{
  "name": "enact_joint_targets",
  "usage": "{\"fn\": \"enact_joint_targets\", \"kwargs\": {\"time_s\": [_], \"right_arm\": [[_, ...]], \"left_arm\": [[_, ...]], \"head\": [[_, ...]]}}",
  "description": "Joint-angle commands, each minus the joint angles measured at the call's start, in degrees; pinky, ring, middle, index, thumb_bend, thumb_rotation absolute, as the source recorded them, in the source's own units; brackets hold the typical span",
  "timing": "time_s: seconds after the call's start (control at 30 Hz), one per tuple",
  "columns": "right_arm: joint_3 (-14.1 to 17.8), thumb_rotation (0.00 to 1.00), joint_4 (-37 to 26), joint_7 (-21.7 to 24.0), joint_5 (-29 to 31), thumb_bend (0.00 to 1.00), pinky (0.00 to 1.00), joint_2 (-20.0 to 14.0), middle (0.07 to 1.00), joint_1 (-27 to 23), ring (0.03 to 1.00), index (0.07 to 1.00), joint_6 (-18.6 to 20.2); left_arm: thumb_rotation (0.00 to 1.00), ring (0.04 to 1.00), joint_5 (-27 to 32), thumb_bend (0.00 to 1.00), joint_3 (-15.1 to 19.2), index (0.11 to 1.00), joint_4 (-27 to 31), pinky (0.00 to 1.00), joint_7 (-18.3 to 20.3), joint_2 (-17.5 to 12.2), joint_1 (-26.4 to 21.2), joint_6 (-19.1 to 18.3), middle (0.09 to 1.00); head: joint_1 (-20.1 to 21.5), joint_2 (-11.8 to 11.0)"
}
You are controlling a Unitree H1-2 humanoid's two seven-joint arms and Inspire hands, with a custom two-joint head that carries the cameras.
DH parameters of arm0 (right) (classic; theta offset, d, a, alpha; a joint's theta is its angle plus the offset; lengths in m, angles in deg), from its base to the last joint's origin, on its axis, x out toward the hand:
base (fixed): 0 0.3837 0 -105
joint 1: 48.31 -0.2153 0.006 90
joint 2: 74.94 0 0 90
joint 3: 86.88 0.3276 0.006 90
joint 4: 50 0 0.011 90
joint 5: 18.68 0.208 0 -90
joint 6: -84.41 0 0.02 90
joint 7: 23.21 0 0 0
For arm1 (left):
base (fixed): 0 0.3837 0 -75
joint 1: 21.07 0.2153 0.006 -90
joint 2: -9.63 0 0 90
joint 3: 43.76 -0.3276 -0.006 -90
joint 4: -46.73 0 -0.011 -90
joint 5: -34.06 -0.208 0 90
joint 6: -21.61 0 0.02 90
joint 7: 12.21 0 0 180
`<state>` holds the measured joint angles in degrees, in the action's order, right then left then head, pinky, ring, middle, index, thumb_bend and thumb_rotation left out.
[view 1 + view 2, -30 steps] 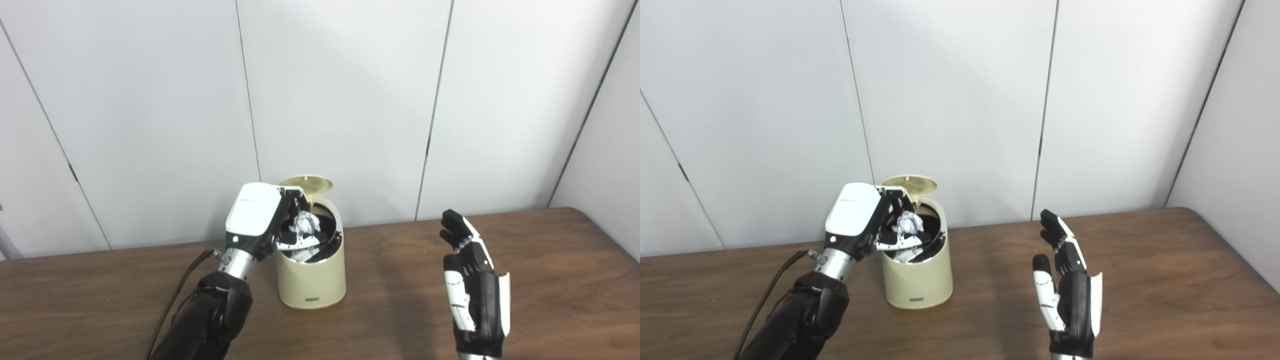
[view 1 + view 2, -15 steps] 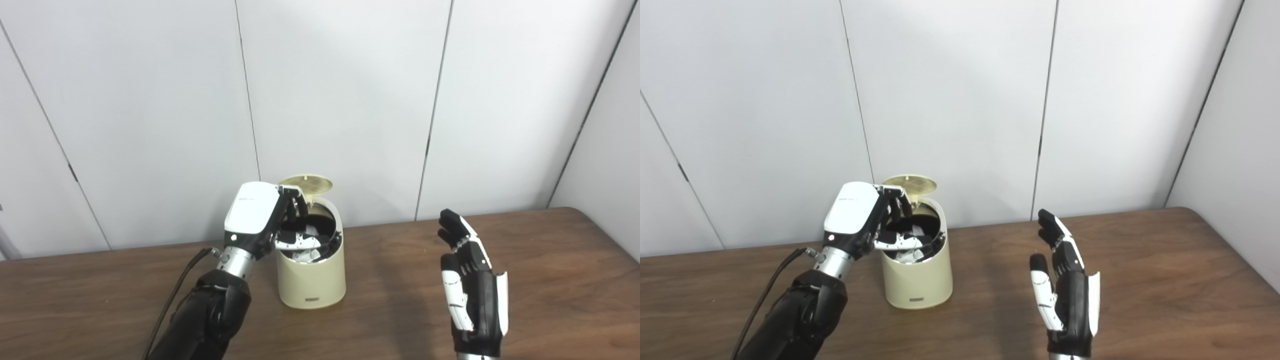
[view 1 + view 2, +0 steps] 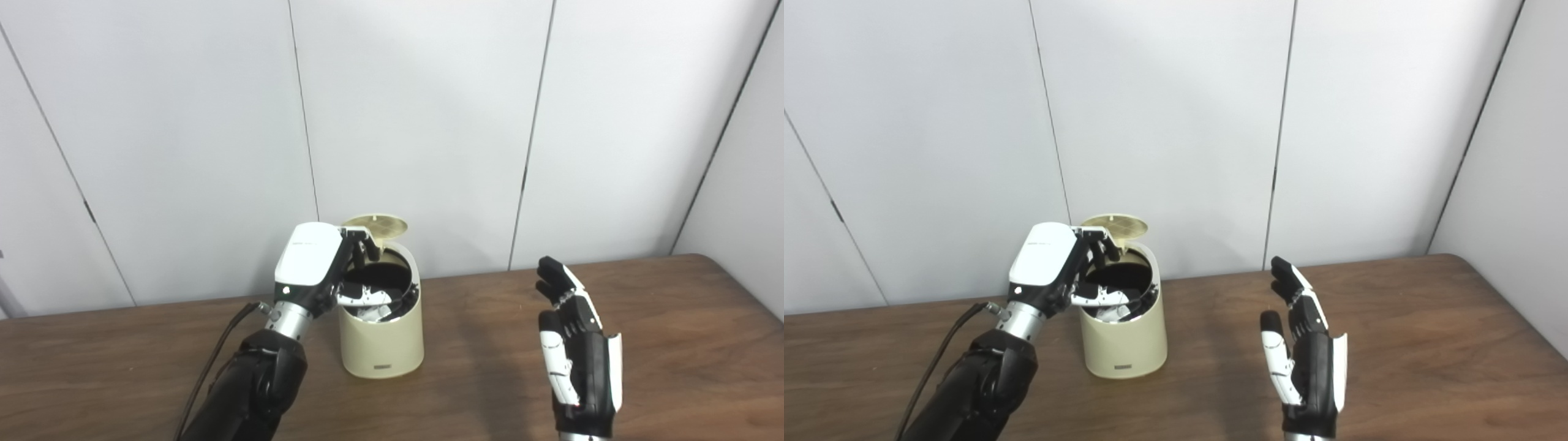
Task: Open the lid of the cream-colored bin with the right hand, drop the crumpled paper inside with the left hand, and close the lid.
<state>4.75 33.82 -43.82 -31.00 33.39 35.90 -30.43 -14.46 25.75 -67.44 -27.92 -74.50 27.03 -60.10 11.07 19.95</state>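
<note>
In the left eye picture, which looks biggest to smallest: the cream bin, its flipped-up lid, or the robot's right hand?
1. Right hand, though it's nearer the camera, which inflates it.
2. Cream bin, close in apparent size.
3. Lid, clearly smallest.

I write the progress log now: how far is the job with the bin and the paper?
Done: the lid of the cream-colored bin stands open, and no crumpled paper shows in the left hand. In hand: that hand hovers open over the bin's mouth. Left: clear it away and close the lid; the right hand waits open, apart from the bin.

Left eye: I look down from head height, facing the wall.
Right eye: same, set slightly rightward.
Shared: tabletop point(image 3: 674, 318) beyond both robot hands.
</note>
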Motion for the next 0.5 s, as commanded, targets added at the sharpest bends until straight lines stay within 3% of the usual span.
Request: {"fn": "enact_joint_targets", "kwargs": {"time_s": [0.0, 0.07, 0.1, 0.13, 0.17, 0.23, 0.47], "right_arm": [[0.03, 0.74, -2.38, 0.57, -0.78, 0.26, 0.82, 0.44, 0.843, -1.6, 0.849, 0.799, -1.81], [0.11, 0.74, -2.52, 0.57, -0.97, 0.26, 0.81, 0.45, 0.842, -1.62, 0.849, 0.799, -1.75], [0.16, 0.75, -2.59, 0.59, -0.99, 0.26, 0.81, 0.49, 0.841, -1.62, 0.848, 0.799, -1.7], [0.21, 0.75, -2.63, 0.61, -0.95, 0.26, 0.81, 0.48, 0.841, -1.63, 0.848, 0.799, -1.66], [0.27, 0.75, -2.67, 0.69, -0.76, 0.26, 0.81, 0.46, 0.841, -1.64, 0.848, 0.799, -1.6], [0.33, 0.75, -2.62, 0.86, -0.32, 0.26, 0.82, 0.38, 0.841, -1.71, 0.849, 0.799, -1.59], [0.19, 0.8, -2.44, 1.38, 0.22, 0.31, 0.81, -0.37, 0.837, -1.7, 0.843, 0.797, -1.89]], "left_arm": [[0.38, 0.352, 0.47, 1.0, 0.28, 0.484, 0.75, 0.31, -1.28, -0.64, -1.92, 1.16, 0.417], [0.37, 0.299, 0.46, 0.98, 0.21, 0.419, 0.3, 0.27, -2.99, -0.83, -1.83, 3.08, 0.366], [0.35, 0.279, 0.23, 0.89, 0.17, 0.397, 0.53, 0.24, -4.06, -0.99, -1.5, 4.11, 0.347], [0.32, 0.254, 0.04, 0.73, 0.14, 0.368, 0.7, 0.21, -4.73, -1.06, -1.29, 4.71, 0.323], [0.31, 0.246, -0.46, 0.68, 0.01, 0.358, 0.83, 0.2, -6.19, -1.18, -0.97, 5.57, 0.315], [0.12, 0.197, -1.22, 0.54, -0.17, 0.447, 1.27, 0.15, -8.08, -1.48, -0.19, 6.66, 0.267], [0.06, 0.203, 0.78, 0.51, 1.18, 0.472, 4.83, 0.16, -6.45, -2.37, 2.79, 7.4, 0.273]], "head": [[-0.02, 0.01], [-0.2, 0.12], [-0.2, 0.12], [-0.3, 0.16], [-0.41, 0.12], [-0.54, 0.03], [-1.26, -0.01]]}}
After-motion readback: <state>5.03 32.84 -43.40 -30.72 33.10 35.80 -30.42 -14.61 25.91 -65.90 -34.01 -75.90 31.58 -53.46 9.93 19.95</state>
